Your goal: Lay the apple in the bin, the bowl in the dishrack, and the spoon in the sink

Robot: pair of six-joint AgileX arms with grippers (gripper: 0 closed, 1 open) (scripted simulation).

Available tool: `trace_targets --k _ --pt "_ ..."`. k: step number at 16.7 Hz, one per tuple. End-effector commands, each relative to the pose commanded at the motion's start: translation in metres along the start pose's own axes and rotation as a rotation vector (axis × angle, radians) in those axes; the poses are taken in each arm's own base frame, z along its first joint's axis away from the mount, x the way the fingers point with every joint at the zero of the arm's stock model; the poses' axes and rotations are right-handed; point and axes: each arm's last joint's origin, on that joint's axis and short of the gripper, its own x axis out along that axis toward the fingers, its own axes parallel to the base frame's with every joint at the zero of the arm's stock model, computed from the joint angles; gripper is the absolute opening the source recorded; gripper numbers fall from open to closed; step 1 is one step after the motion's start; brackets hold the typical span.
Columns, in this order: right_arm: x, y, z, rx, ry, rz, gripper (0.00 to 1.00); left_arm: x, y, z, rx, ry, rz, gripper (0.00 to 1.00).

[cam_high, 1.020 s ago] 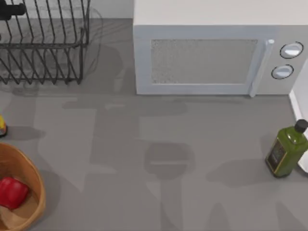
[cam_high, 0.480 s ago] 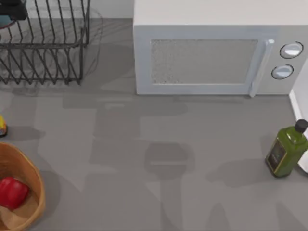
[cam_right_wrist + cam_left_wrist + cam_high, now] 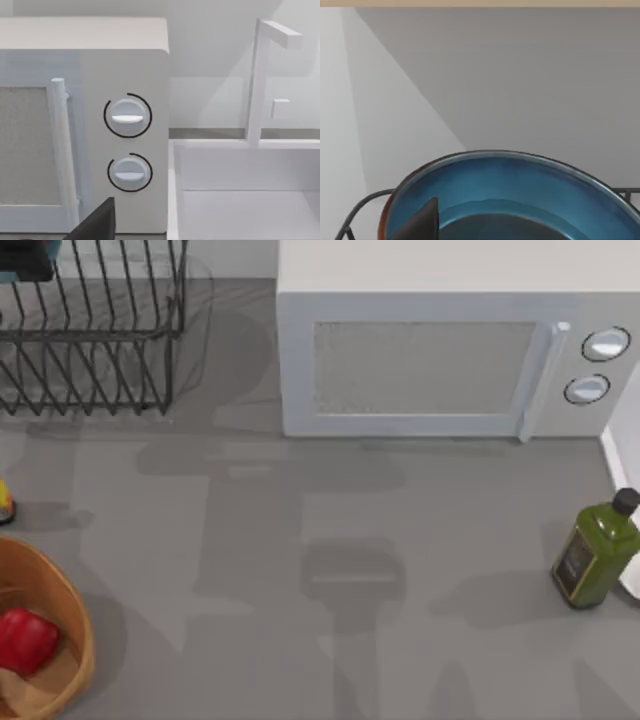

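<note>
Gripping the glossy round teal bowl (image 3: 510, 185) over the wire dishrack (image 3: 90, 340), left claw (image 3: 25, 260); right claw's state unclear.

You see the red apple (image 3: 24, 639) lying inside the tan wooden bin (image 3: 78, 625) at the desk's left. The teal-blue bowl (image 3: 520, 185) sits over the black wire dishrack (image 3: 95, 335).

A rendered kitchen, grey countertop (image 3: 300, 570), white microwave (image 3: 440, 350) with two round dials at the back, black wire dishrack (image 3: 90, 340) at back left, white sink (image 3: 245, 200) with faucet (image 3: 262, 75) beside the microwave, green oil bottle (image 3: 595, 550) at right
</note>
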Motion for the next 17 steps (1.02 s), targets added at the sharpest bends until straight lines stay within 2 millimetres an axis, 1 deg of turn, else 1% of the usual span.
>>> trace_targets --k 2,4,7,10,12,14,16,17 --pt "0.000 0.000 0.000 0.000 0.000 0.000 1.00 -0.018 -0.003 0.011 -0.001 -0.002 0.000 1.00" --pt "0.000 0.000 0.000 0.000 0.000 0.000 1.00 -0.043 -0.007 0.023 -0.001 -0.001 0.000 1.00" --pt "0.000 0.000 0.000 0.000 0.000 0.000 1.00 -0.094 -0.013 0.037 -0.002 -0.002 0.002 1.00" --pt "0.000 0.000 0.000 0.000 0.000 0.000 1.00 -0.150 -0.020 0.040 -0.002 -0.019 0.003 1.00" --pt "0.000 0.000 0.000 0.000 0.000 0.000 1.00 -0.186 -0.023 0.032 -0.001 -0.032 0.005 1.00" --pt "0.000 0.000 0.000 0.000 0.000 0.000 1.00 -0.217 -0.026 0.017 -0.001 -0.040 0.008 1.00" --pt "0.000 0.000 0.000 0.000 0.000 0.000 1.00 -0.239 -0.028 -0.004 0.000 -0.040 0.010 1.00" --pt "0.000 0.000 0.000 0.000 0.000 0.000 1.00 -0.247 -0.028 -0.015 0.000 -0.038 0.011 1.00"
